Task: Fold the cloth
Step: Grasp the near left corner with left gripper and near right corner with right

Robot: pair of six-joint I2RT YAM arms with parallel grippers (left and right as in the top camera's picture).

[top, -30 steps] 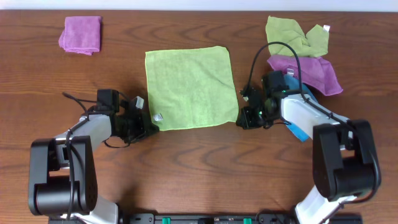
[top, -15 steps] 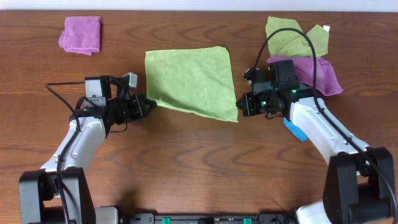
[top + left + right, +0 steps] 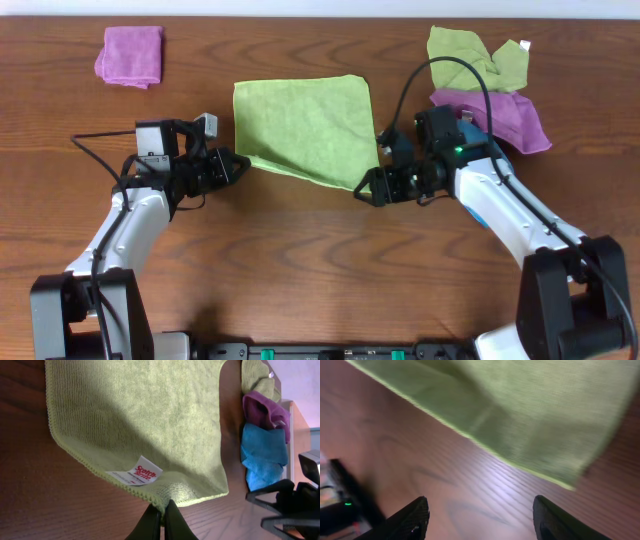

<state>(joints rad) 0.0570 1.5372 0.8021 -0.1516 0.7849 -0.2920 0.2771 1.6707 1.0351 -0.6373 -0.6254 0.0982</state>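
The lime-green cloth (image 3: 300, 125) lies spread at the middle of the table, its near edge running slantwise. My left gripper (image 3: 238, 165) is shut on the cloth's near-left corner; in the left wrist view the cloth (image 3: 140, 415) bunches between the pressed-together tips of the gripper (image 3: 162, 512), just past the white tag (image 3: 136, 472). My right gripper (image 3: 365, 192) stands open at the near-right corner. In the right wrist view the gripper (image 3: 482, 510) has only bare wood between its fingers (image 3: 415, 517), and the cloth (image 3: 520, 405) lies beyond them.
A folded purple cloth (image 3: 130, 55) lies at the back left. At the back right are an olive-green cloth (image 3: 475, 55), a purple cloth (image 3: 505, 115) and a blue cloth (image 3: 480, 208) partly under my right arm. The left wrist view also shows the purple cloth (image 3: 265, 407) and blue cloth (image 3: 262, 455).
The left gripper carried the near-left corner away from the front edge. The right gripper has since opened and slid left; the left gripper still holds its corner.
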